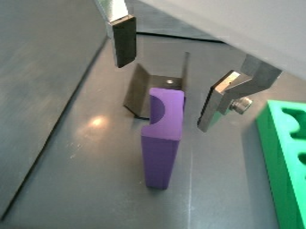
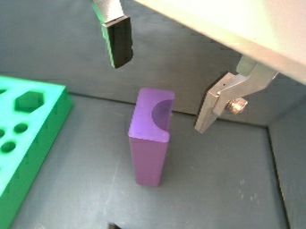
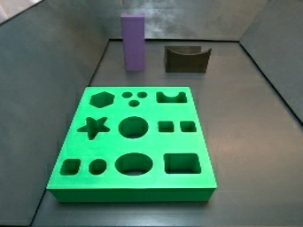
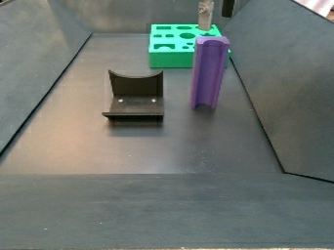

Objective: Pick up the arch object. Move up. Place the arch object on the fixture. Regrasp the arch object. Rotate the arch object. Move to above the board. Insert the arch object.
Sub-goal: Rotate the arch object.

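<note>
The arch object (image 1: 164, 134) is a long purple block standing upright on the dark floor; a half-round notch shows at its top end in both wrist views (image 2: 149, 139). It stands beside the fixture (image 1: 141, 89), a small dark block with a U-shaped dip, and apart from it in both side views (image 3: 134, 43) (image 4: 209, 73). My gripper (image 1: 171, 72) is open and empty, above the block's top with a finger on each side and touching nothing; it also shows in a wrist view (image 2: 165, 76). Only its fingertips (image 4: 204, 12) show in a side view. The green board (image 3: 136, 142) lies flat nearby.
Grey walls enclose the floor on several sides (image 4: 39, 68). The board's edge shows in both wrist views (image 1: 287, 152) (image 2: 24, 134). The fixture (image 4: 133, 96) sits left of the block in a side view and right of it in a side view (image 3: 186, 58).
</note>
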Tool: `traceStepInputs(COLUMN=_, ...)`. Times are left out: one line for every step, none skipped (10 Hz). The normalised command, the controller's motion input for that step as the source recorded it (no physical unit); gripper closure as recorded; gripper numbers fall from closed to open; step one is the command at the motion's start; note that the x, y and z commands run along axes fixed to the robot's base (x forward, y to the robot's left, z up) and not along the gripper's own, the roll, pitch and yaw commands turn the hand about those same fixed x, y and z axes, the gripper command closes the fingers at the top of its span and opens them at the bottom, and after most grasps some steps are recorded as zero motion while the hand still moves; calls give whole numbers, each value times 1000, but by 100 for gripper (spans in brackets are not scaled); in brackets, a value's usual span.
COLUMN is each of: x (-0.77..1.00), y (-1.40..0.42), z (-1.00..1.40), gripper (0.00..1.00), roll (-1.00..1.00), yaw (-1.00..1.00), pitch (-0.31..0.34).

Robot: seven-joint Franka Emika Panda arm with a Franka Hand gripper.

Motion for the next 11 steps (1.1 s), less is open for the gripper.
traceStepInputs(x=9, y=0, z=5, gripper=0, roll=-1, yaw=1000, pitch=11)
traceStepInputs(x=9, y=0, z=5, gripper=0, roll=-1, yaw=1000, pitch=11)
traceStepInputs(x=9, y=0, z=5, gripper=0, roll=-1, yaw=1000, pitch=12)
traceStepInputs(x=9, y=0, z=5, gripper=0, roll=-1, yaw=1000, pitch=12)
traceStepInputs(x=9, y=0, z=5, gripper=0, roll=-1, yaw=1000, pitch=12)
traceStepInputs(x=9, y=0, z=5, gripper=0, roll=-1, yaw=1000, pitch=13)
traceStepInputs(x=9, y=0, z=5, gripper=0, roll=-1, yaw=1000, pitch=13)
traceStepInputs(x=9, y=0, z=5, gripper=0, roll=-1, yaw=1000, pitch=14)
traceStepInputs(x=9, y=0, z=5, gripper=0, roll=-1, yaw=1000, pitch=14)
traceStepInputs(x=9, y=0, z=5, gripper=0, roll=-1, yaw=1000, pitch=15)
traceStepInputs(x=9, y=0, z=5, gripper=0, roll=-1, yaw=1000, pitch=16)
